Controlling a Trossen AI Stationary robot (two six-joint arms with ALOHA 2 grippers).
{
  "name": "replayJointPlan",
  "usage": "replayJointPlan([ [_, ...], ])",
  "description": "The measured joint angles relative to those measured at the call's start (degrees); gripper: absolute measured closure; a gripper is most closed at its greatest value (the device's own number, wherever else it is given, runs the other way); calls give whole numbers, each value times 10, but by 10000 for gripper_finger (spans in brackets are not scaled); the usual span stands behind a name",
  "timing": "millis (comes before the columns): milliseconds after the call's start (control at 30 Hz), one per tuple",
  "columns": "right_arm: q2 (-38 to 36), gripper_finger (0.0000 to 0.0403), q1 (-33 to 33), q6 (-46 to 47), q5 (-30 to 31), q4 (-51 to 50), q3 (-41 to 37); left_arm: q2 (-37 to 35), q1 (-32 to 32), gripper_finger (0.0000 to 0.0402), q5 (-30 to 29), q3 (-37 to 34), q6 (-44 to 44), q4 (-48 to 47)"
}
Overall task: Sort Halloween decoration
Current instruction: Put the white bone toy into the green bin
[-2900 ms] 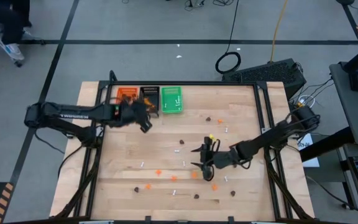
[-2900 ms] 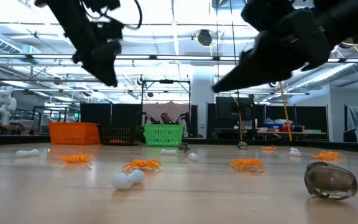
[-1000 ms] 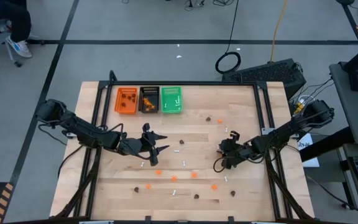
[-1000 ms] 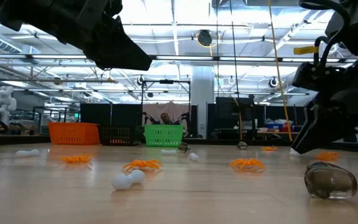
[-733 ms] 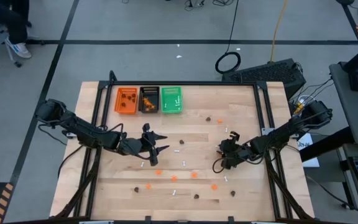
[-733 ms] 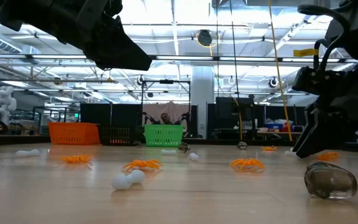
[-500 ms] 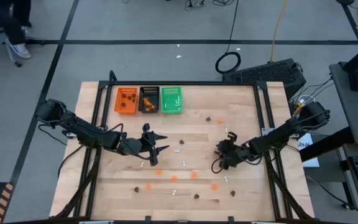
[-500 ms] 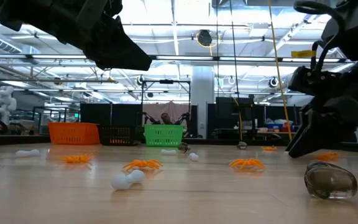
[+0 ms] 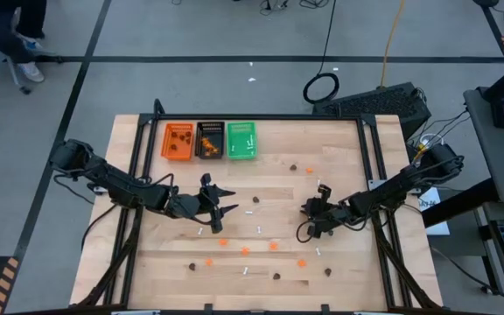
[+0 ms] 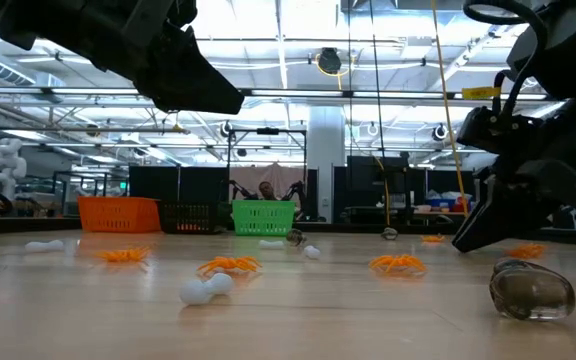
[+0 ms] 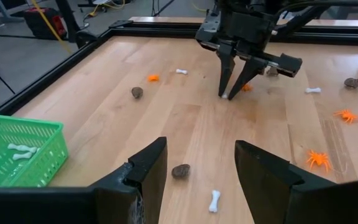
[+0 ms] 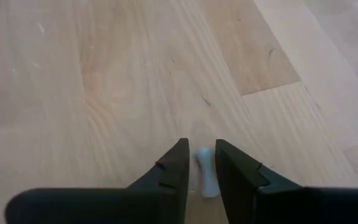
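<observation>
the right gripper [image 12: 198, 171] is reaching down to the tabletop [image 9: 348, 149] right of centre, its fingers narrowing around a thin white stick [image 12: 205, 180] that is lying flat on the wood between the tips. the stick is not yet looking pinched; a sliver of gap is showing on each side. to do this well, the tips should be staying low against the wood and centred on the stick's middle, squeezing slowly so it is not skidding out or flipping up, and lifting only once both pads are biting.

a little further off, the left gripper [image 11: 199, 168] is hovering with its claw spread wide and empty above the table's middle left, over a dark brown blob [image 11: 180, 170] and another white stick [image 11: 214, 200]. orange trinkets [image 9: 273, 246] are lying scattered nearer the front edge. at the far edge the orange tray [image 9: 178, 141], black tray [image 9: 209, 140] and green tray [image 9: 241, 141] are sitting side by side.

compared with a second ago, the right gripper's claw is standing narrower and the arm is sitting slightly further toward the table's centre; the left arm is looking unchanged.
</observation>
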Motion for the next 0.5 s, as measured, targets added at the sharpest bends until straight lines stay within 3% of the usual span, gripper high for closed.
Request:
replayJointPlan([
  [133, -8, 337, 0, -24, -3, 6, 0, 0, 0, 215, 0, 0, 0, 0],
  [367, -73, 266, 0, -46, 0, -2, 0, 0, 0, 215, 0, 0, 0, -3],
  [500, -99, 235, 7, -2, 0, -61, 0, 0, 0, 215, 0, 0, 0, -5],
])
